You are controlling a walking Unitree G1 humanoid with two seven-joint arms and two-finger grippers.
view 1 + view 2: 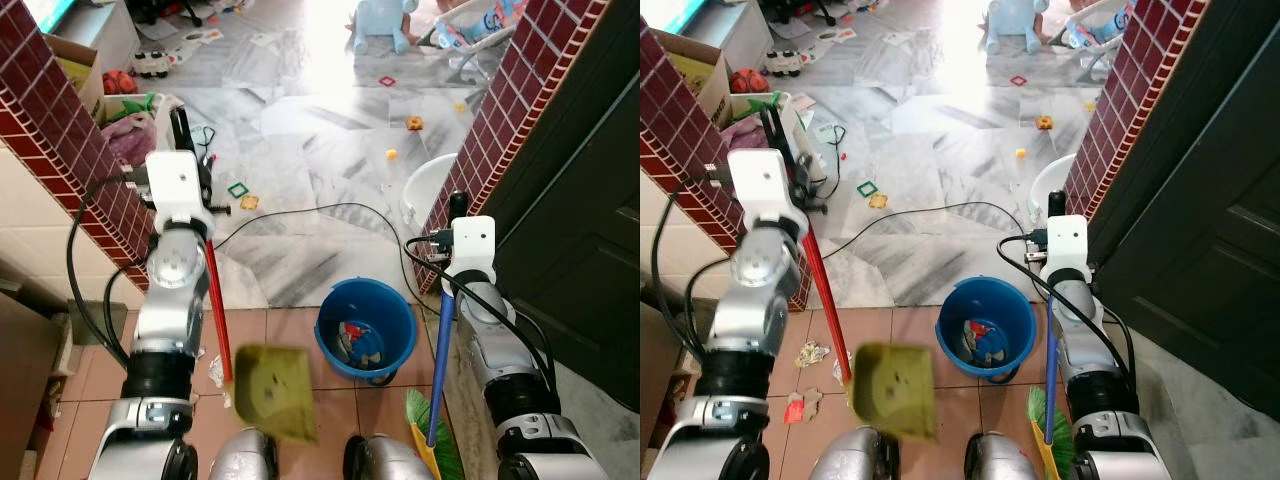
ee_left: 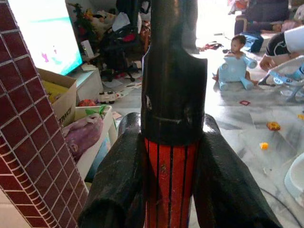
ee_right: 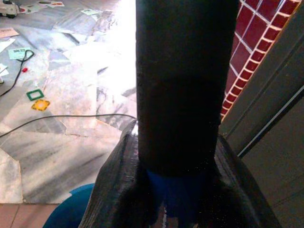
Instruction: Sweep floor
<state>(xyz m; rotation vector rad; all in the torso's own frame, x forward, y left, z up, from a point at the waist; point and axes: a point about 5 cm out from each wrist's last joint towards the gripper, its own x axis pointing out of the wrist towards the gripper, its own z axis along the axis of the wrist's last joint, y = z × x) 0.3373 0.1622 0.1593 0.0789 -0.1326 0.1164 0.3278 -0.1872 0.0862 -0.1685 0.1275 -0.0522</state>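
Down on the terracotta tiles ahead, from my head cams: blue bucket [image 1: 366, 327] w/ scraps inside, sitting between my two arms. My left gripper [image 1: 192, 205] is clamped on a red dustpan handle [image 1: 217, 305]; the olive-green dustpan [image 1: 274, 392] hangs at its lower end, blurred, so I can't tell if it touches the floor. Paper scraps [image 1: 805, 378] lie on the tiles near the pan on my left side. My right gripper [image 1: 453, 285] grips a blue broom handle [image 1: 441, 350] held about upright; green broom bristles [image 1: 432, 435] w/ a yellow base sit by the bucket, just right of it. A black cable [image 1: 310, 215] crosses the marble floor [image 1: 300, 150] beyond, with small toys scattered farther off. Red brick-tile pillars stand on both sides.

Left wrist cam: both fingers [image 2: 118, 185] closed tight around the red ribbed handle, black grip section above. A child sits on a light-blue toy [image 2: 233, 70] in the bkgd.

Right wrist cam: fingers [image 3: 121, 190] pinch the blue shaft under its black upper sleeve; bucket rim at the lower edge.
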